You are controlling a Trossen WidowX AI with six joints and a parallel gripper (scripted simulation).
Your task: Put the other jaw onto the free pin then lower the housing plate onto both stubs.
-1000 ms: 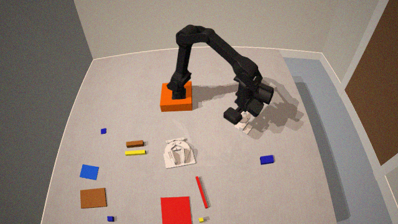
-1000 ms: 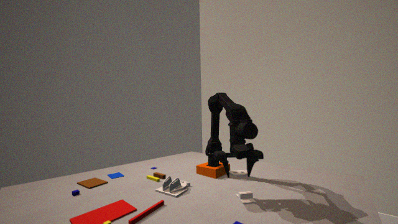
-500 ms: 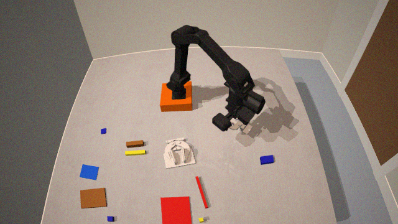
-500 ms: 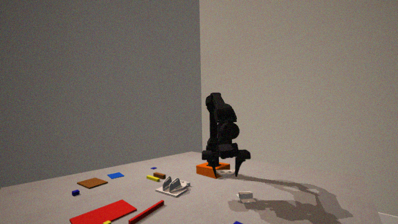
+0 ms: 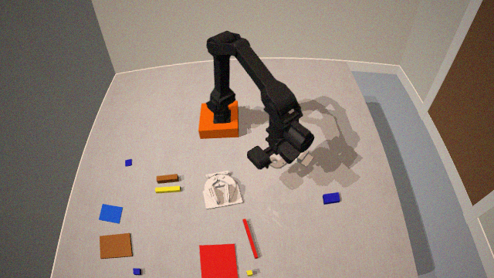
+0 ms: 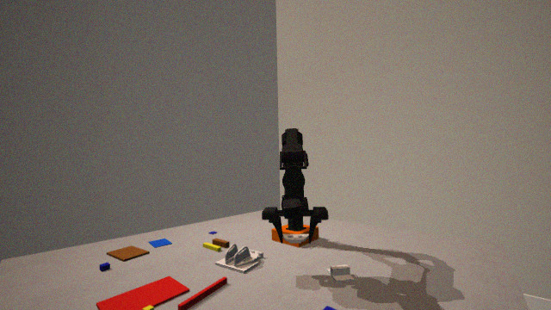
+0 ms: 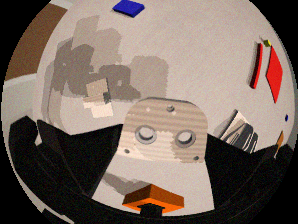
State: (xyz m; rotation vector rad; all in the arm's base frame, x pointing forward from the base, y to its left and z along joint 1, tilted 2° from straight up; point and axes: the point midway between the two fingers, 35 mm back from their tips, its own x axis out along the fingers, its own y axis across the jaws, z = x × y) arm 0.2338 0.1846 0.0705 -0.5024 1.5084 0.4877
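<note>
The white housing plate [image 5: 275,162] [image 6: 297,240] [image 7: 166,119], rounded along one edge and with two ringed holes, is held clear of the table. My gripper [image 5: 279,159] [image 6: 296,237] [image 7: 164,133] is shut on it, one finger at each side. The pale base [image 5: 238,200] lies on the table, left of the gripper in the top view. A left jaw [image 5: 213,194] [image 6: 231,253] and a right jaw [image 5: 232,193] [image 6: 242,257] stand side by side on it. Their pins and the meshing of the teeth are too small to tell.
A small pale stepped stand [image 5: 306,158] [image 6: 341,272] [image 7: 101,102] is beside the held plate in the top view. A blue block [image 5: 331,198] lies to the right. A red bar [image 5: 250,239] and red sheet [image 5: 218,260] lie in front of the base; brown [image 5: 167,178] and yellow [image 5: 167,189] bars lie left.
</note>
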